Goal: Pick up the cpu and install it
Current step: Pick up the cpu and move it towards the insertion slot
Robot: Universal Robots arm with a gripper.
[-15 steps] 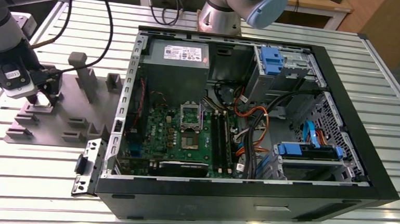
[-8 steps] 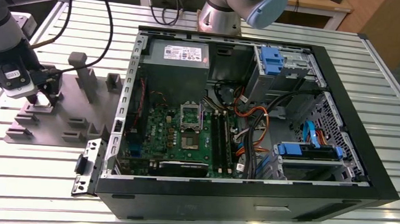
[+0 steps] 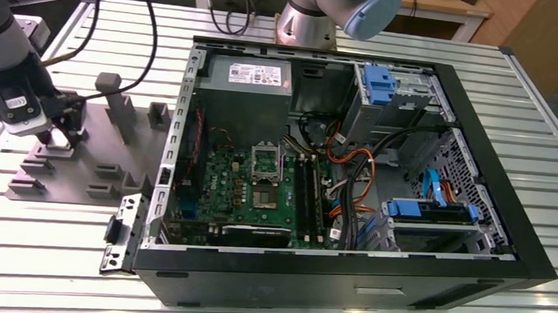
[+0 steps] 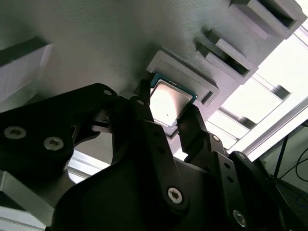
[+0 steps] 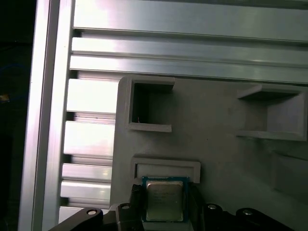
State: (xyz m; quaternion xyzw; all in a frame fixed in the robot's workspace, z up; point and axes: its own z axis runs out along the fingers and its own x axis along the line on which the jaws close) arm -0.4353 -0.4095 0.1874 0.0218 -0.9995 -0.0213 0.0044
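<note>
Looking first at the exterior view, we see the robot arm (image 3: 14, 46) bent low at the exterior view's left. Its hand (image 3: 59, 137) is down on a gray fixture plate (image 3: 95, 156) that lies on the slatted metal counter (image 3: 40, 258). An open computer case (image 3: 348, 292) takes up the middle and the exterior view's right, well apart from the hand. On its green board stands the silver socket frame (image 3: 265, 161). Between hand and case rise the plate's upright posts (image 3: 117, 106) and the case's own side wall, both of which we judge to be obstacles.

In the second wrist view, the cpu (image 4: 168, 102) lies flat, metal top up, in a shallow pocket of the plate. A raised lip (image 4: 185, 72) borders the pocket, likely to keep the chip located, and leaves two opposite edges free. The hand grips those edges, with one black finger (image 4: 195, 127) against each and no gap showing. We cannot tell whether the chip has left the pocket floor.

In the first wrist view, the cpu (image 5: 164, 201) sits between the fingers, just beside the lip (image 5: 166, 166). An empty pocket (image 5: 147, 108) lies near it.
</note>
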